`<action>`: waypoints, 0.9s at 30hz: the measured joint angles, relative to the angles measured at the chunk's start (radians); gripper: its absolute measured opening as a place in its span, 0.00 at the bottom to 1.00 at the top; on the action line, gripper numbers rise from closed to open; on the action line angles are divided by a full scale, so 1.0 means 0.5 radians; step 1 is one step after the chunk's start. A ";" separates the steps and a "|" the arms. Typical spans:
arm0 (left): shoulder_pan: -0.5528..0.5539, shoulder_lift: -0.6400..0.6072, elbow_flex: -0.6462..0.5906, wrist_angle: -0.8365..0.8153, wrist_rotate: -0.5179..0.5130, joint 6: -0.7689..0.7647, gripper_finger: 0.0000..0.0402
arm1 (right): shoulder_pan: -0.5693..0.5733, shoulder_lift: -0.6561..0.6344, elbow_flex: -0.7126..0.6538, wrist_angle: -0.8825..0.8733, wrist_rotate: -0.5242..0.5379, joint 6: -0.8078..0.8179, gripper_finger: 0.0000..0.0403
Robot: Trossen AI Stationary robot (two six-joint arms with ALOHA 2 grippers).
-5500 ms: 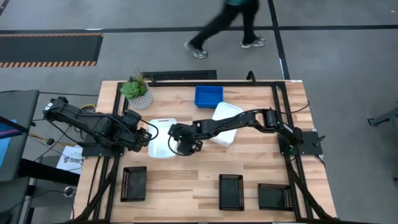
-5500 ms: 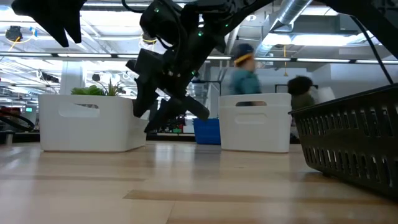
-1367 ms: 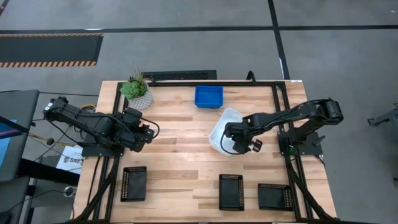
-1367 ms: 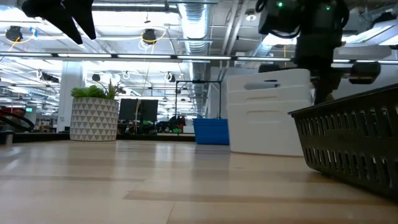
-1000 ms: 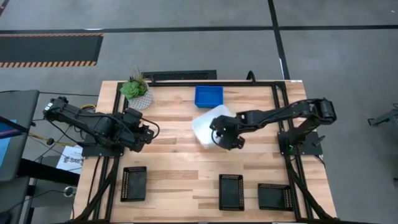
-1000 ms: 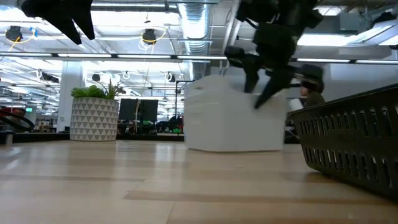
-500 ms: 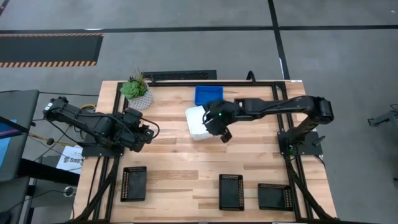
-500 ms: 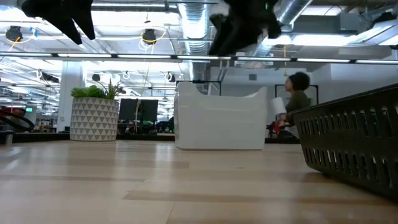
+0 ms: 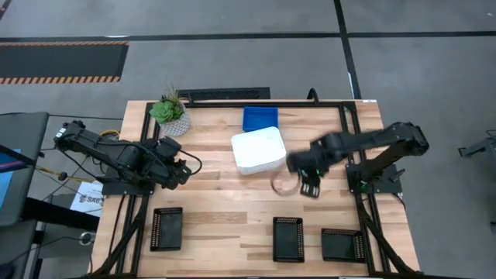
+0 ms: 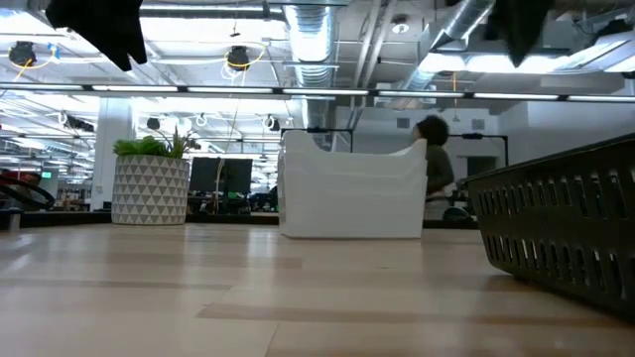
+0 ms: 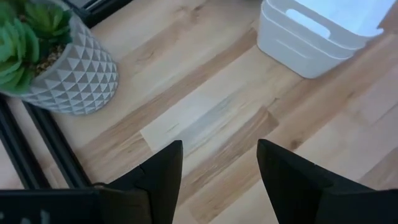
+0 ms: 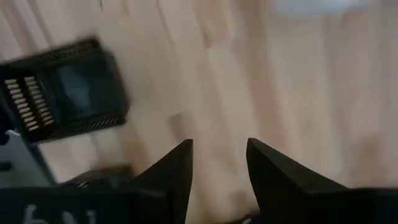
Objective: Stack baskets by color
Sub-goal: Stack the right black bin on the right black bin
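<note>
Far left first: left gripper [image 9: 183,165] parked at the table's left edge, fingers [image 11: 163,167] wide apart and holding nothing, aimed across bare wood toward the white stack; potted plant [image 9: 170,113] off in the back-left corner, not part of the job.

Front row, left to right: black basket [image 9: 167,229] alone near the front-left; then a second black basket [image 9: 287,239] and a third black basket [image 9: 342,244] just beside each other at front-right, none stacked yet.

Back middle: white baskets [image 9: 258,149] nested into one pile, blue baskets [image 9: 260,117] just behind it and touching or nearly so (looks like one pile from above, count not clear).

Right gripper [image 9: 309,177] hovering over open wood, right of the white pile, fingers [image 12: 176,169] apart with nothing between them.

Key relation, as a guess: blacks probably next; the two right-hand black baskets sit toward the table front from the right gripper, near it, long axes running front to back on the left one, left to right on the other; so right arm much nearer those two, left arm nearer the lone front-left one; likely a short reach forward and down onto a rim.
</note>
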 joint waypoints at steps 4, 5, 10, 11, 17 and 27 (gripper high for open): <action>0.000 0.000 0.000 0.030 0.000 0.122 0.49 | 0.336 -0.047 -0.152 0.025 0.051 0.786 0.42; 0.000 0.000 0.000 0.032 -0.001 0.153 0.49 | 0.428 -0.047 -0.184 0.014 0.054 1.002 0.42; 0.000 0.000 0.000 0.095 -0.027 0.351 0.49 | 0.898 0.008 -0.301 0.084 0.054 1.920 0.42; 0.000 0.000 0.000 0.118 -0.027 0.393 0.49 | 0.987 0.022 -0.323 0.116 0.046 2.036 0.42; 0.000 0.000 0.000 0.184 -0.027 0.604 0.49 | 1.368 0.137 -0.382 0.370 0.048 2.084 0.47; 0.000 0.000 0.000 0.186 0.033 0.689 0.49 | 1.594 0.374 -0.405 0.366 0.049 1.816 0.55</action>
